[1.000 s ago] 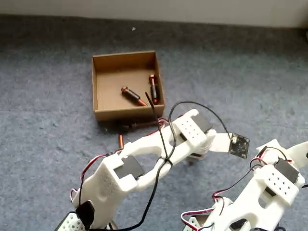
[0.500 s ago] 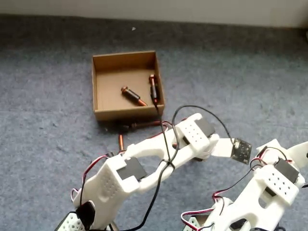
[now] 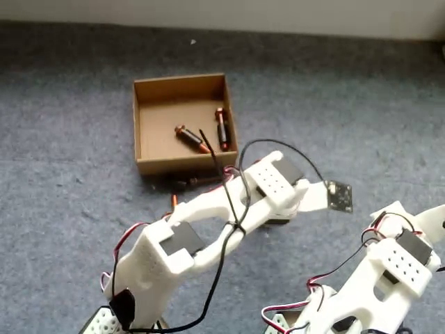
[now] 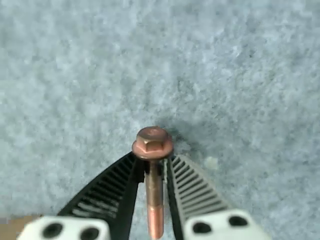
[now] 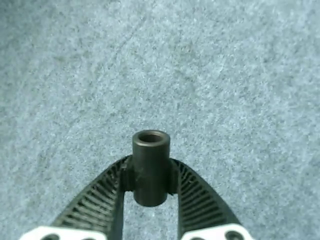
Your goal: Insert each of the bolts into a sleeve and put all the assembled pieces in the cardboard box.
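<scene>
While the left gripper (image 4: 153, 161) pinches a copper bolt (image 4: 153, 146) just under its hex head, with the shank running down between the fingers, the right gripper (image 5: 151, 167) is clamped across a dark sleeve (image 5: 151, 150) whose open bore faces its wrist camera. Both hang over grey carpet (image 3: 361, 111). From the high view I place the left wrist just off the near right corner of the cardboard box (image 3: 182, 165), and the right arm farther out from that same corner, well apart from the box. Two assembled pieces (image 3: 192, 138) lie inside the box, and a loose bolt (image 3: 174, 202) lies just off its near wall. I judge the step in hand to be the mating. I'd keep the sleeve steady with its bore up, bring the shank tip directly over the hole, line the two axes up before descending, and go in slowly. A tilted bolt would probably catch on the rim and twist in the fingers. I'd loosen neither grip until the head seats.
</scene>
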